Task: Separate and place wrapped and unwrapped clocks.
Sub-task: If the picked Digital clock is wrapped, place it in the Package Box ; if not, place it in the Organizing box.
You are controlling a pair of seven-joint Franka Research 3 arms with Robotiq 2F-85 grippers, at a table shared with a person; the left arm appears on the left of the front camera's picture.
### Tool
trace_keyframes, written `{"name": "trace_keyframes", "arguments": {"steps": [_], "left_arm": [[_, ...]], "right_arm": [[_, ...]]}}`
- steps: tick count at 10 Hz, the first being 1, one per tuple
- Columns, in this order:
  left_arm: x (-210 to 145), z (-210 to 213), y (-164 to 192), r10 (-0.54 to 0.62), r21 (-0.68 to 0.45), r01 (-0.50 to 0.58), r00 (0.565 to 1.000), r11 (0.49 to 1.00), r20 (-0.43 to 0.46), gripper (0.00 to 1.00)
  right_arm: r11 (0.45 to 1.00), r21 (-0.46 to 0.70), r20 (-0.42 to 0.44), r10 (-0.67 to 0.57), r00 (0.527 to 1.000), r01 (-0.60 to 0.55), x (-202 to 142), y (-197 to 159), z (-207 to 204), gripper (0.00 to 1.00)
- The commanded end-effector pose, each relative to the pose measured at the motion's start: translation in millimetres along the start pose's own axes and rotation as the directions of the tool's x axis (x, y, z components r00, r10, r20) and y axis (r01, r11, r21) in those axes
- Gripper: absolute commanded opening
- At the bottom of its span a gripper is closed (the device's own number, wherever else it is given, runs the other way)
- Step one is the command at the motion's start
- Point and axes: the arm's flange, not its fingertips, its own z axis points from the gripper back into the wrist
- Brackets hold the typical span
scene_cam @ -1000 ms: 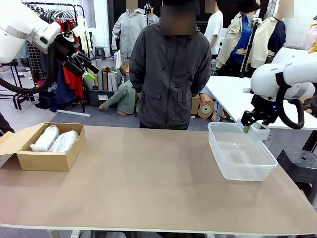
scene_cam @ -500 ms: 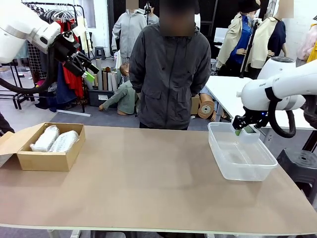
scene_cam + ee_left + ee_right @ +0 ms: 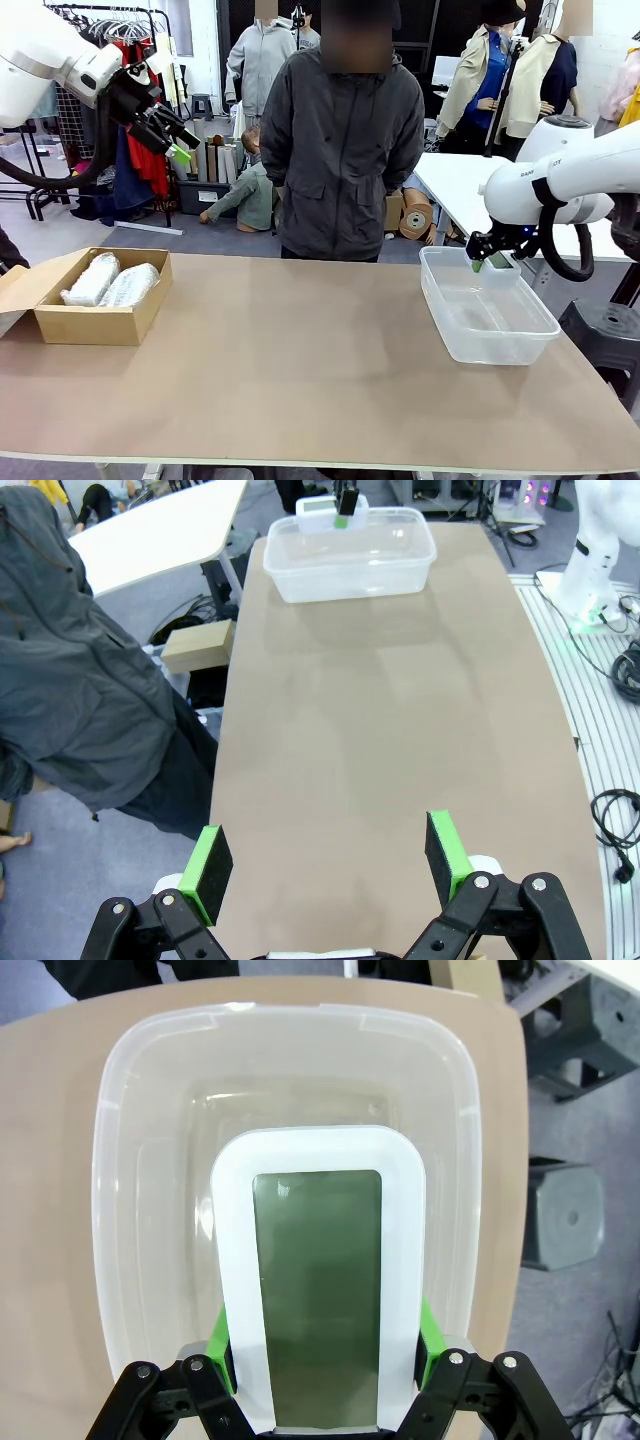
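Bare clock point(image 3: 318, 1280) — white case, grey-green screen — is sitting clamped between the green pads point(image 3: 424, 1335) of the right gripper point(image 3: 488, 262), screen facing the wrist camera. In the right wrist view it is hanging directly above the clear plastic tub point(image 3: 130, 1190), inside the tub's outline; whether it is touching the tub floor cannot be told. In the front view the right gripper is holding it at the far rim of the tub point(image 3: 500, 345), which is standing on the right side of the brown table point(image 3: 300, 360).

The left wrist view is picking up the same clock point(image 3: 322, 514) at the far end of the table, over the tub point(image 3: 350, 570).

Two wrapped clocks point(image 3: 110, 280), each bundled in crinkly clear plastic, are lying side by side in the open cardboard box point(image 3: 95, 325) at the table's left edge, well apart from the tub.

Left gripper point(image 3: 182, 140) is hovering high up on the left with its jaws spread wide and nothing between them; in its own wrist view both green pads point(image 3: 208, 860) are standing far apart over bare tabletop.

A person in a dark grey jacket point(image 3: 340, 150) is standing at the far side of the table, near the middle, arms down, hands hidden from the camera.
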Motion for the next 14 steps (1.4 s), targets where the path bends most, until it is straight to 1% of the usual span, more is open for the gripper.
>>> {"name": "trace_keyframes", "arguments": {"steps": [1, 3, 4, 5, 6, 10, 14], "left_arm": [[1, 1, -1, -0.007, 0.005, 0.007, 1.000, 1.000, -0.001, 1.00], [1, 1, -1, -0.007, 0.005, 0.007, 1.000, 1.000, -0.001, 1.00], [1, 1, -1, -0.007, 0.005, 0.007, 1.000, 1.000, -0.001, 1.00], [1, 1, -1, -0.007, 0.005, 0.007, 1.000, 1.000, -0.001, 1.00], [1, 1, -1, -0.007, 0.005, 0.007, 1.000, 1.000, -0.001, 1.00], [1, 1, -1, -0.007, 0.005, 0.007, 1.000, 1.000, -0.001, 1.00], [1, 1, -1, -0.007, 0.005, 0.007, 1.000, 1.000, -0.001, 1.00]], "right_arm": [[1.000, -0.002, 0.007, 0.027, 1.000, -0.027, 1, -1, 1, 0.00], [1.000, -0.002, 0.007, 0.027, 1.000, -0.027, 1, -1, 1, 0.00], [1.000, 0.000, -0.003, 0.001, 1.000, -0.001, 0, 0, -2, 0.00], [0.999, 0.041, -0.007, -0.003, 1.000, 0.003, 1, -6, -4, 0.00], [0.999, 0.050, -0.025, -0.014, 1.000, 0.015, 3, -8, -9, 0.00], [0.999, 0.050, -0.109, -0.010, 0.994, 0.015, 8, -3, -44, 0.00], [0.998, 0.059, -0.171, -0.021, 0.985, 0.031, 7, 0, -76, 0.00]]}}
